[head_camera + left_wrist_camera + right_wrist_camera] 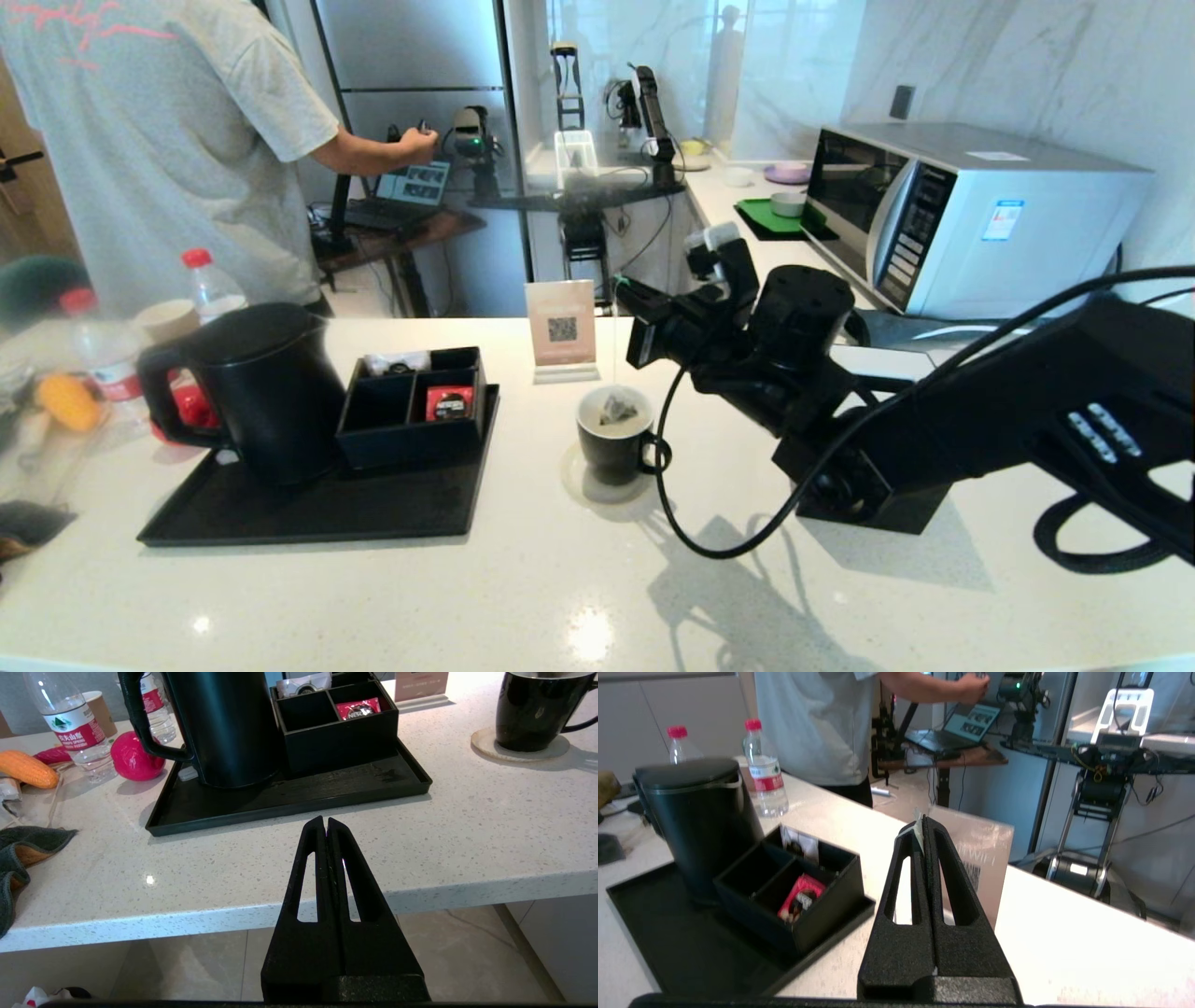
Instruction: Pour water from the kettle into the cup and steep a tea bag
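The black kettle stands upright, lid on, at the left end of a black tray. Right of the tray, the black cup sits on a round coaster with the tea bag inside it. A thin string runs straight up from the bag to my right gripper, which hovers above the cup, shut on the bag's paper tag. My left gripper is shut and holds nothing, just off the counter's front edge, facing the tray.
A black compartment box with sachets sits on the tray beside the kettle. A QR sign stands behind the cup. Water bottles, a pink ball, corn and a cloth lie at the left. A microwave is far right; a person stands behind.
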Robot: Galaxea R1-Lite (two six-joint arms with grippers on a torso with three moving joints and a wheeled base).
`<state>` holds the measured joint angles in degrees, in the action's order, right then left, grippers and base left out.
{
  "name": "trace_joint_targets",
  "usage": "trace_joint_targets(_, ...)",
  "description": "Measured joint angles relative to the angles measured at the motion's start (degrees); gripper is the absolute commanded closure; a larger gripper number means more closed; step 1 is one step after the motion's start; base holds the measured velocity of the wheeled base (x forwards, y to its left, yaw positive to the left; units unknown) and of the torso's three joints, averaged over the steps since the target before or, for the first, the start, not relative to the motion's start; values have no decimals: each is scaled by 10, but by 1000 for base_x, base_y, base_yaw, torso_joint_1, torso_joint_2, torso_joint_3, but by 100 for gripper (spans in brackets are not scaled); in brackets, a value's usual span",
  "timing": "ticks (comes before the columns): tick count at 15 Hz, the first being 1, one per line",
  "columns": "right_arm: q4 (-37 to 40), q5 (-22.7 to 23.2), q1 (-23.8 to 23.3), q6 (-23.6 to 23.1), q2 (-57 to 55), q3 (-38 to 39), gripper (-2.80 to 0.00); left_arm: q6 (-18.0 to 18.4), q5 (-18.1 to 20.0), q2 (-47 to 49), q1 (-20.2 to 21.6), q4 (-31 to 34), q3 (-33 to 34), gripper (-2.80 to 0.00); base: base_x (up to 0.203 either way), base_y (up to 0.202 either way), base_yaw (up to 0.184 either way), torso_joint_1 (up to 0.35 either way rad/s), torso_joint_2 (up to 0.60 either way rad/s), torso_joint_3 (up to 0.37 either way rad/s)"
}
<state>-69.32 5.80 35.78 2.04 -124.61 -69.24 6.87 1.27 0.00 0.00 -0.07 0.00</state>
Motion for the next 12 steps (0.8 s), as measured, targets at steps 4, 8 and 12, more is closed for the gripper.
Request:
trace_joint_targets(4,-51,1,4,1,-6,82,0,0,0,0,0,0,0,0,0,0,0,0,0,0)
trace_joint_targets(8,-61,1,10,1,-18,115,0,0,0,0,0,0,0,0,0,0,0,0,0,0)
trace_joint_targets(12,-60,1,12,2,-22,109,0,0,0,0,0,0,0,0,0,0,0,0,0,0)
